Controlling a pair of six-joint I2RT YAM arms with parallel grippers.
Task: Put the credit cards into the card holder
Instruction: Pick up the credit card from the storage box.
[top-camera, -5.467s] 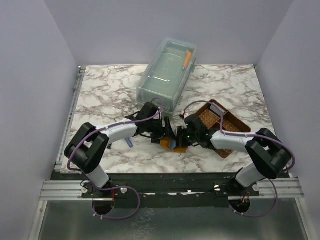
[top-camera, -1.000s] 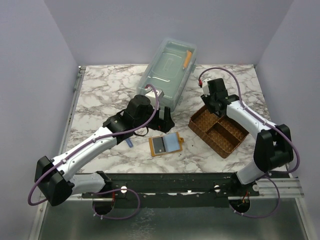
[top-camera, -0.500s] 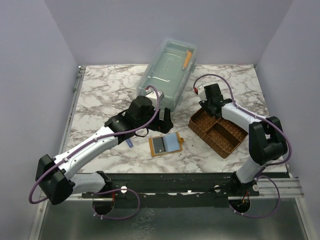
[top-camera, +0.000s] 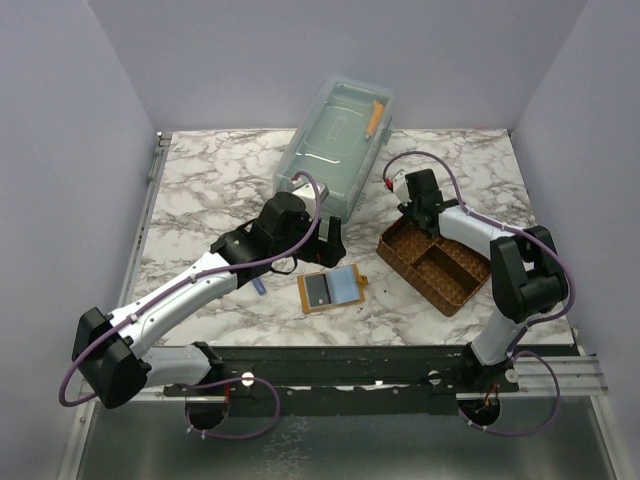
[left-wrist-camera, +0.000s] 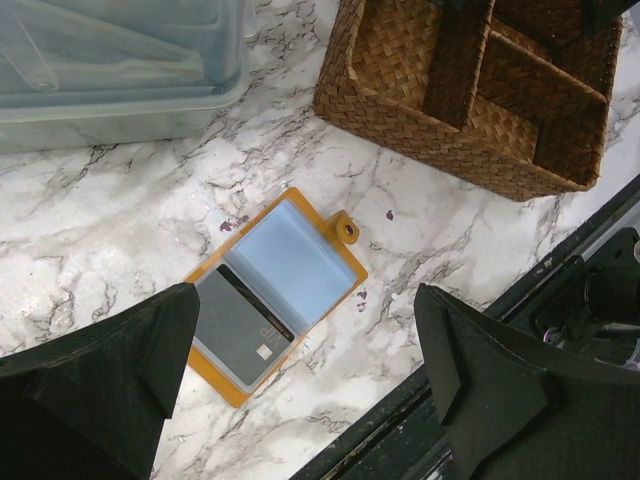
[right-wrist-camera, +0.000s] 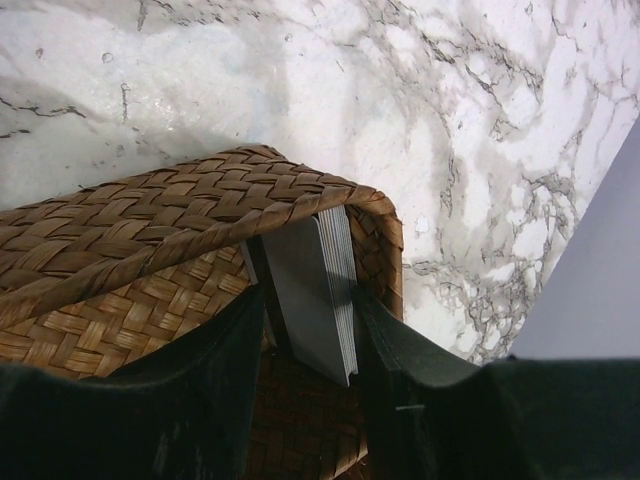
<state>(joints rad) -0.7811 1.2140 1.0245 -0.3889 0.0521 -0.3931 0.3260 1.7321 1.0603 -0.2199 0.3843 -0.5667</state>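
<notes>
Top external view: nearest the arms, the card holder (top-camera: 332, 290) lies open on the counter (top-camera: 220, 180), a grey card (left-wrist-camera: 243, 322) showing in one pocket, with the left gripper (left-wrist-camera: 305, 293) hovering over it, fingers spread and empty. Farther back, the right gripper (right-wrist-camera: 308, 293) reaches into the far corner of the woven tray (top-camera: 410, 272), fingers straddling the upright credit cards (right-wrist-camera: 305, 250); whether they pinch cannot be told. Step in hand looks like fetching a card; next calls for a firm pinch and a lift clear of the tray wall

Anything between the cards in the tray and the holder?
The tray walls in the cards, so they must lift out. Past it, only the left gripper, open over the holder, is in the way.
</notes>
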